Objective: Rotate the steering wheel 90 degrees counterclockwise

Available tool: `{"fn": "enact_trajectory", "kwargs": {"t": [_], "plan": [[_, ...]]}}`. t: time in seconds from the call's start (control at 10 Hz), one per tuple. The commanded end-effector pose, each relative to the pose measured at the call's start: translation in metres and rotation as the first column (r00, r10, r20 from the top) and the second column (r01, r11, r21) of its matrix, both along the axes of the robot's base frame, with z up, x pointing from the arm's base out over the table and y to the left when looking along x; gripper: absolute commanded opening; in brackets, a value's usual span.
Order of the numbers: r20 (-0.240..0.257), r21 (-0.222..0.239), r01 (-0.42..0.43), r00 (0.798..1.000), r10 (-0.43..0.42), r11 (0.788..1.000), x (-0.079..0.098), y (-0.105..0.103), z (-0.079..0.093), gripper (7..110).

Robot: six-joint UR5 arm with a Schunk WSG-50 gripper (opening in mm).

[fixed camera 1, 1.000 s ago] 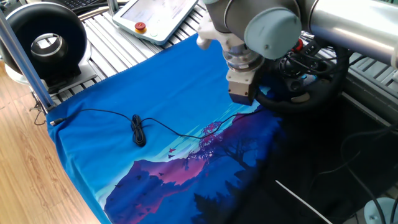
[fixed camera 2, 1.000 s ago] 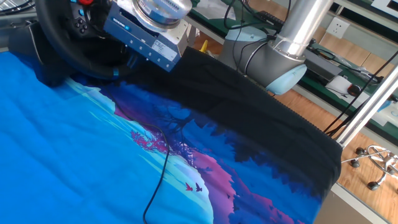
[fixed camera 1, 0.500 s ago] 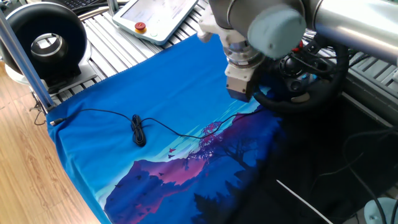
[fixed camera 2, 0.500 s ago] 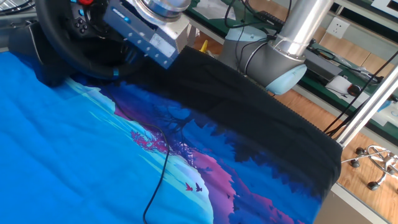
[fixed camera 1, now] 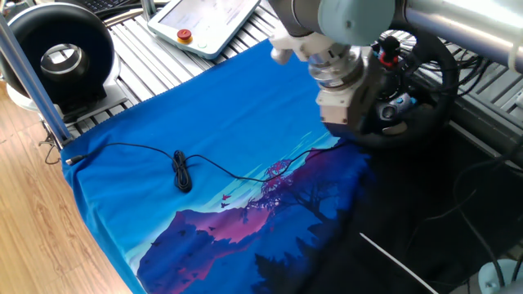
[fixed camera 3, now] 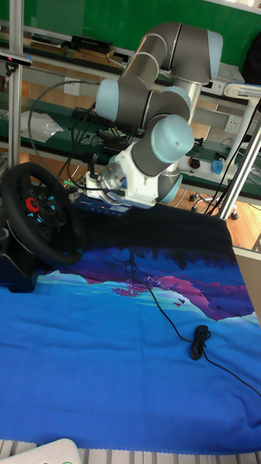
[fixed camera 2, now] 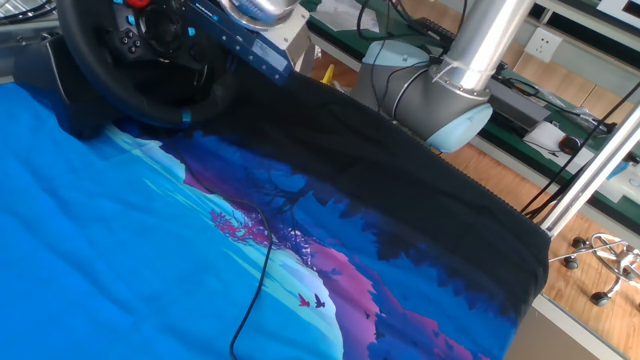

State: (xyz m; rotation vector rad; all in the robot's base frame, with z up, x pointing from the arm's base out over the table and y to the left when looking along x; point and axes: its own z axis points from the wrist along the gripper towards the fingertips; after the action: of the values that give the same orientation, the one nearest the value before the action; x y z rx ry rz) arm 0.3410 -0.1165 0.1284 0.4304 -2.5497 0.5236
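Note:
The steering wheel (fixed camera 1: 435,94) stands upright at the far right of the cloth, with a black padded rim and a hub carrying a red dial. It also shows at the top left in the other fixed view (fixed camera 2: 100,95) and at the left in the tall view (fixed camera 3: 40,210). My gripper (fixed camera 1: 364,114) hangs at the wheel's near rim, its body overlapping the hub side. In the tall view the gripper (fixed camera 3: 78,191) points at the wheel's right rim, and its two dark fingers look apart with nothing between them. In the other fixed view the gripper (fixed camera 2: 195,45) is partly cut off.
A blue printed cloth (fixed camera 1: 204,122) covers the table, with a thin black cable (fixed camera 1: 181,171) coiled on it. A thick black ring-shaped device (fixed camera 1: 61,53) and a white teach pendant (fixed camera 1: 204,20) sit at the far edge. An aluminium post (fixed camera 1: 29,73) stands at the left.
My gripper has swung right and up, from in front of the wheel's lower rim to closer against the wheel. The wheel looks unturned.

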Motion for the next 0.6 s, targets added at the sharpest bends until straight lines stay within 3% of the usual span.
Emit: {"fn": "enact_trajectory", "kwargs": {"t": [0.0, 0.1, 0.2, 0.5], "plan": [[-0.126, -0.012, 0.01, 0.992, -0.011, 1.0, -0.027, -0.023, 0.004, 7], [-0.159, -0.034, 0.024, 0.987, -0.029, 0.999, -0.035, -0.029, 0.005, 7], [-0.161, -0.046, 0.026, 0.986, -0.033, 0.999, -0.035, -0.034, 0.003, 7], [-0.12, -0.08, 0.038, 0.992, -0.047, 0.996, -0.028, -0.041, -0.002, 7]]}}
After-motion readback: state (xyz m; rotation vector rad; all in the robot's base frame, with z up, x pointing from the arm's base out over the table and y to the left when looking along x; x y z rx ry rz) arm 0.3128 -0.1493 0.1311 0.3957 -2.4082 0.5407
